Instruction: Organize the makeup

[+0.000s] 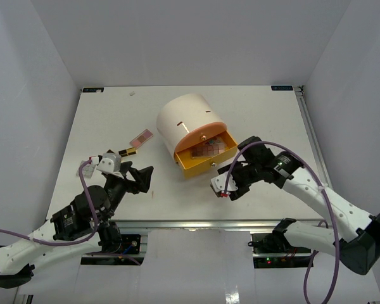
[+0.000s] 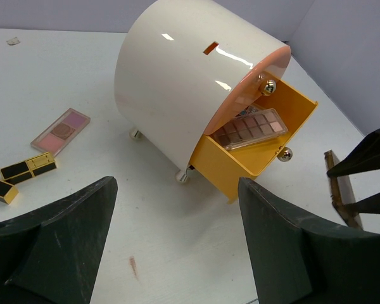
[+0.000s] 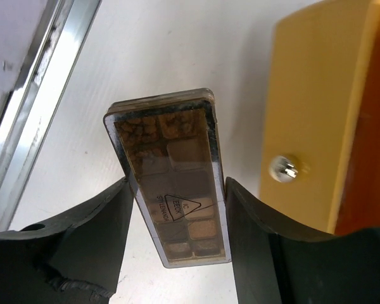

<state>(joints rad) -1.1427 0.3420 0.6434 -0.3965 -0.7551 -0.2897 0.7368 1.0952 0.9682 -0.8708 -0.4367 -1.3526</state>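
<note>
Right wrist view, nearest first: we see the right pincer clenched on a brown eyeshadow palette, one finger against each long edge, pans facing the lens. The palette's long axis runs from about eleven to five o'clock here, along the fingers, with its free end pointing away from the wrist. It is clear of the table. The yellow drawer stands just beside it at two o'clock, with its front panel and knob towards us.

Top view: the drawer's open mouth lies near the right pincer, at eleven o'clock. We judge that the coming move turns on carrying the palette over the front wall. The left pincer, at nine o'clock and well apart, is released and empty, so the right arm is the nearer.

Left wrist view: a second palette lies flat inside the drawer, and another colourful item shows behind it there. Behind the drawer rises the cream cylinder. At ten o'clock, gold-and-black bars and a pink palette lie loose on the table.
</note>
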